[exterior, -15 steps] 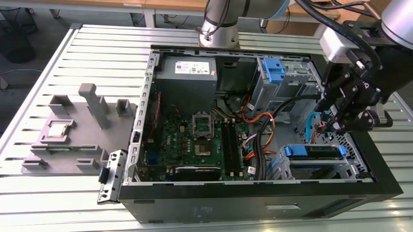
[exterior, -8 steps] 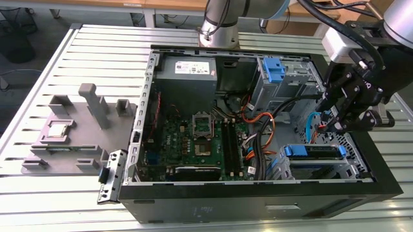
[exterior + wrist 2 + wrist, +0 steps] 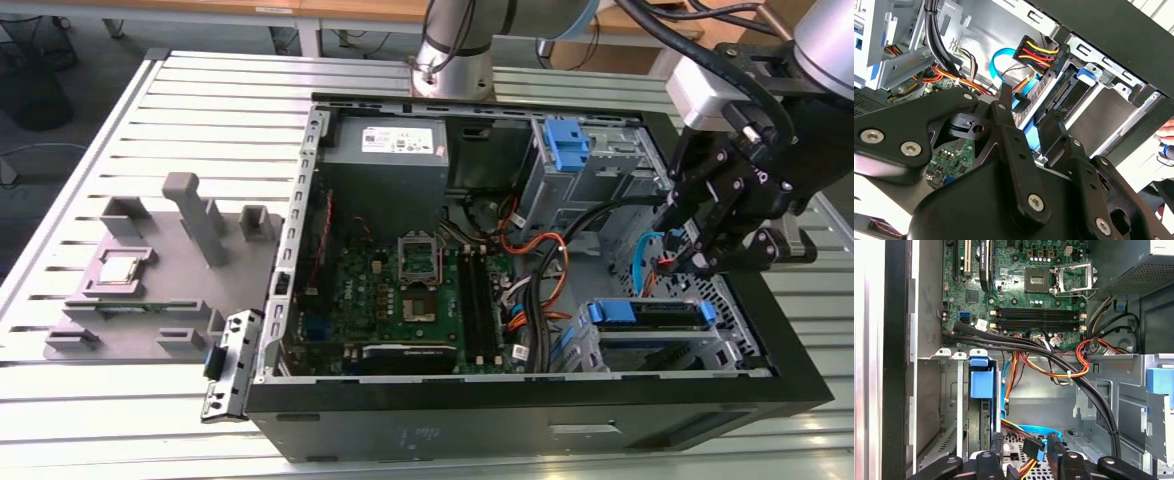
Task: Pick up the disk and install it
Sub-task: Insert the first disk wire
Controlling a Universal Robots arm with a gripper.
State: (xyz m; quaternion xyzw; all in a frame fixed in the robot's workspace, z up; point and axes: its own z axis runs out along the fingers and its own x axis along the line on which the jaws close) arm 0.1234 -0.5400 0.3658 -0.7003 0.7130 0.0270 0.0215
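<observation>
Disk [image 3: 650, 313] seated in drive bay [image 3: 697, 352] inside case [image 3: 534, 410] | tool [image 3: 1025, 441] spread apart, gripping nothing, near disk

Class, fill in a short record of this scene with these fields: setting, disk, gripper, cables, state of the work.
setting: open computer case lying on a slotted metal table
disk: the disk sits in the metal drive bay towards the exterior view's right, its blue carrier showing
gripper: the gripper is open, holds nothing and hangs inside the case close above the disk
cables: a plug with red, yellow and black wires sits beside the drive bay, between the open fingers; whether it is plugged in cannot be told
state of the work: disk in the bay, not in the gripper
</observation>
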